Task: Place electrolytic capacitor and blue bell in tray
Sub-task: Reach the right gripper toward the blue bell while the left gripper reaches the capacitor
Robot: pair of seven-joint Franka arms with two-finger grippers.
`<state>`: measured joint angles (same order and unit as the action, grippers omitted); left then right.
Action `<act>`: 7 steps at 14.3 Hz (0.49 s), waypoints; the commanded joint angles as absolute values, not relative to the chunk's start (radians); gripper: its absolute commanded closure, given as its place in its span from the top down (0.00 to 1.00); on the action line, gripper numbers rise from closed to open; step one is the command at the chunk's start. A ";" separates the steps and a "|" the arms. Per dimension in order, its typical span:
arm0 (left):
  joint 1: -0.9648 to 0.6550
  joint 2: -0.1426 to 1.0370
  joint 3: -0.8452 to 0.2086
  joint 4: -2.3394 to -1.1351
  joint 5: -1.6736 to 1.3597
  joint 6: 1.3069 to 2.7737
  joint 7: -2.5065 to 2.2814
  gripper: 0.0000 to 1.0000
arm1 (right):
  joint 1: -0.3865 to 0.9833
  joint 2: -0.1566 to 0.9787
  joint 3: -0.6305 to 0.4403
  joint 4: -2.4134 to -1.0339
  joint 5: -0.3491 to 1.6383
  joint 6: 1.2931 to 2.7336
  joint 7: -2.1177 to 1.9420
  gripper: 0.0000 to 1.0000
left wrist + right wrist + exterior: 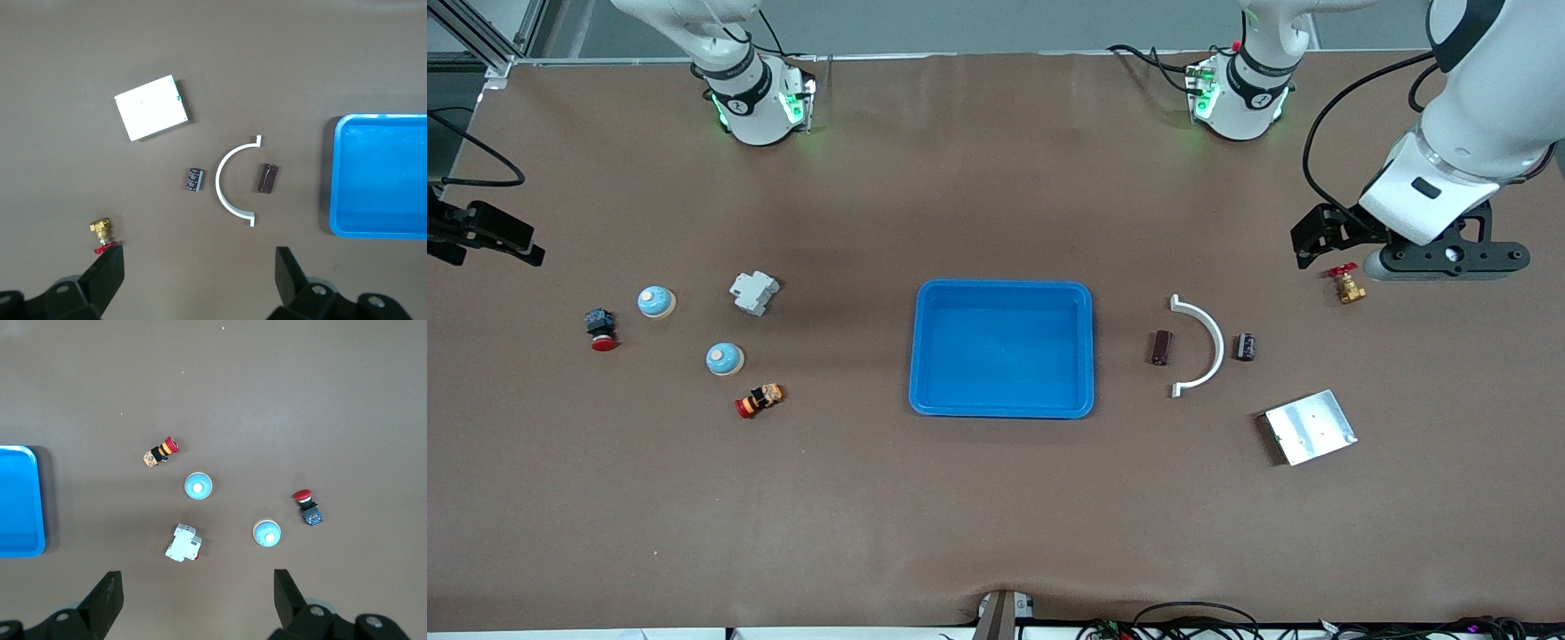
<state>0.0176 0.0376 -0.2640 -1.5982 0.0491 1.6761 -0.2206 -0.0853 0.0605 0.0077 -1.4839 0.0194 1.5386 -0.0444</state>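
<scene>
1. We see the left gripper (197,280) spread wide, empty, above the brass valve (1349,286).
2. The right gripper (197,600) gapes wide, holding nothing.
3. Capacitor (1244,347) lies lengthwise toward the camera, beside the white arc (1200,345); tray (1001,404) sits mid-table.

Bright-blue tray (1003,293) on brown table (996,516); two pale-blue bells (656,301) (724,358); black capacitor (1244,347); white arc (1202,345); silver plate (1311,427); red-handled brass valve (1346,284).

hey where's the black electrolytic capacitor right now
In the front view, the black capacitor lies toward the left arm's end of the table, just outside the white curved bracket, untouched.
</scene>
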 commanded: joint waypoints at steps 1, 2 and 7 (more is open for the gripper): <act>0.020 0.025 -0.268 -1.598 0.052 1.663 -0.232 1.00 | -0.092 0.057 0.015 -1.479 0.018 1.534 -0.049 1.00; 0.020 0.026 -0.268 -1.597 0.052 1.663 -0.230 1.00 | -0.092 0.057 0.015 -1.479 0.018 1.534 -0.048 1.00; 0.017 0.032 -0.281 -1.598 0.058 1.664 -0.222 1.00 | -0.094 0.057 0.015 -1.479 0.018 1.532 -0.049 1.00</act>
